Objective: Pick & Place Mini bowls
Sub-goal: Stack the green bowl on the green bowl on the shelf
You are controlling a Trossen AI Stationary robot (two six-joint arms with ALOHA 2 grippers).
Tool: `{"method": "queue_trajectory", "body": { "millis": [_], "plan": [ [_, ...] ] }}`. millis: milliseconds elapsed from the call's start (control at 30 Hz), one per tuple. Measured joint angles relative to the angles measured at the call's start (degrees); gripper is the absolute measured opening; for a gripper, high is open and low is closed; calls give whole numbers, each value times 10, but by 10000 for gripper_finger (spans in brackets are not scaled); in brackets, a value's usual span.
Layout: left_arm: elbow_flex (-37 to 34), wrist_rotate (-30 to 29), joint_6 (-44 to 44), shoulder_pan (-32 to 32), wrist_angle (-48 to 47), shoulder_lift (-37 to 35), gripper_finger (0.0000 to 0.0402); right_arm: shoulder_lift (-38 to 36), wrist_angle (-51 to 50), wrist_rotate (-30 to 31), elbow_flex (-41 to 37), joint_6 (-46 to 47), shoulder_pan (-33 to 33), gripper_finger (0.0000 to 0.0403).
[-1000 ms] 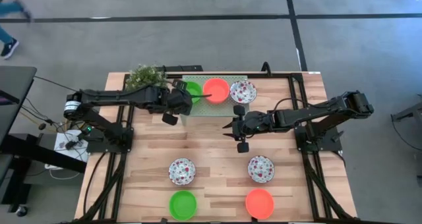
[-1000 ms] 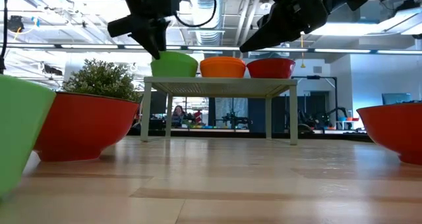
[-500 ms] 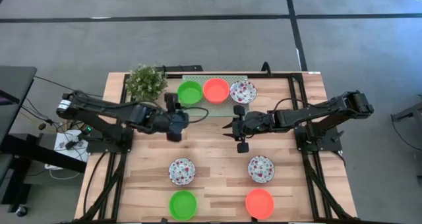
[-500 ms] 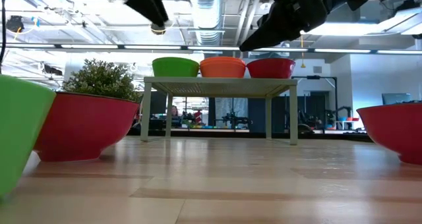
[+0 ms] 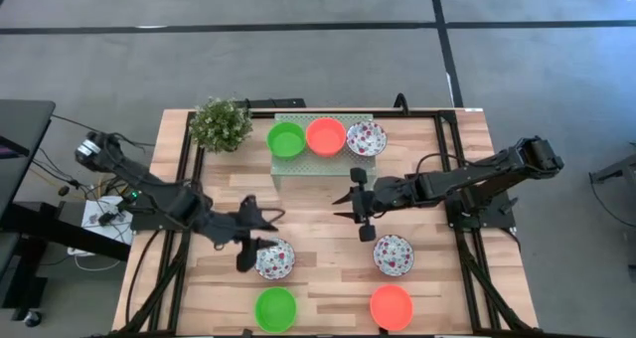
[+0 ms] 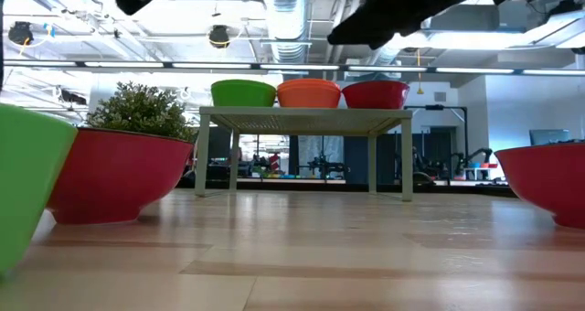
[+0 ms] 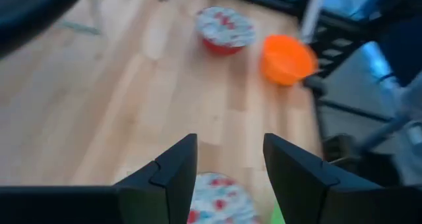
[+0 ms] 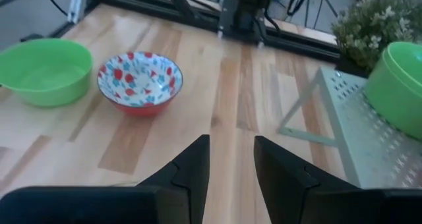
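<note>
Mini bowls, seven in all, small, round and shallow, smooth and glossy. Three in a row on top of the pale green perforated stand (image 5: 324, 159) at the far edge of the wooden table (image 5: 318, 237): a plain green bowl (image 5: 286, 139), a plain orange bowl (image 5: 325, 135), and a white bowl with red floral pattern (image 5: 366, 137), each just beside the next. Four more on the bare planks nearer the front: a floral bowl on the left (image 5: 274, 258), a floral bowl on the right (image 5: 393, 254), a front green bowl (image 5: 275, 309) and a front orange bowl (image 5: 391, 306). Red on the outside of the floral ones, seen level from the low view. Beside the stand, a small bushy plant (image 5: 221, 123), upright, leafy and rough against the slick bowls.

Left gripper (image 5: 253, 241) above the table, just beside the left floral bowl, dark fingers (image 7: 175, 168) partly open with nothing between them; rim of that bowl visible between the fingers in the left wrist view. Right gripper (image 5: 360, 209) near the table's middle, between the stand and the right floral bowl, apart from both, fingers (image 8: 191, 161) parted with a narrow gap, holding nothing.
</note>
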Motion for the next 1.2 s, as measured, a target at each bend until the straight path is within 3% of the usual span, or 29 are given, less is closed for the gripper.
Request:
{"method": "queue_trajectory", "body": {
  "millis": [233,433,733,933,1067,1200],
  "plan": [
    [-12,25,-59,-20,63,43,175,0,57,1,0,-18,-5,113],
    [-7,79,-223,-15,75,83,174,0,110,1,0,-76,-19,113],
    [-3,229,-464,-22,67,171,174,0,131,-1,14,-205,-54,113],
    [-3,368,-676,-47,68,205,174,0,133,-80,45,-210,-72,113],
    [-3,370,-760,-61,68,211,174,0,132,-130,53,-213,-78,113],
    [-3,336,-777,-64,69,232,174,0,133,-134,58,-227,-77,113]
  ]
}}
